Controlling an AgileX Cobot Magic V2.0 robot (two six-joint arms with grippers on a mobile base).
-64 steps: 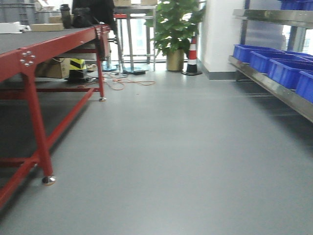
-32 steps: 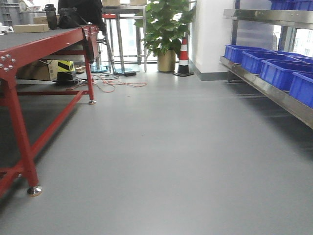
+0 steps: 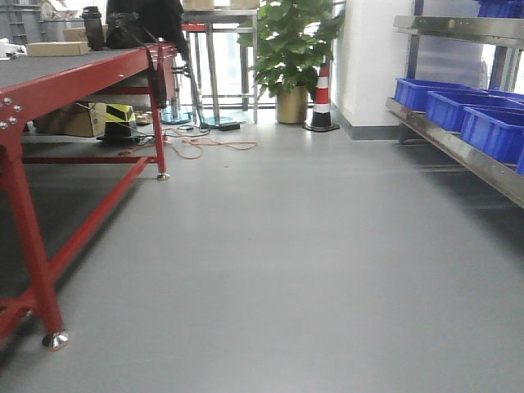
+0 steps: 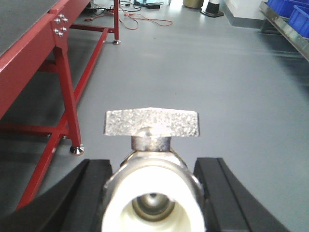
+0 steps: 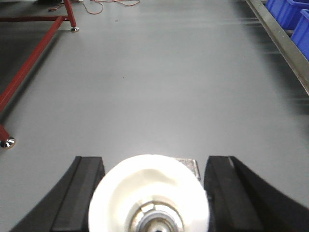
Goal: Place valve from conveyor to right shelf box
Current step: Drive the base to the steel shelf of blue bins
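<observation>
You're carrying a valve [image 4: 151,123] pinched in the left gripper [image 4: 153,193] and a second valve [image 5: 145,186] in the right gripper [image 5: 154,193], clear of the conveyor [image 3: 74,72] (pickup apparently done), with the blue boxes [image 3: 458,110] on the right shelf [image 3: 455,147] awaiting them.

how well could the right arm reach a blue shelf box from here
Probably not yet: the right gripper holds its valve over the floor, with the blue boxes well off to the right.
</observation>
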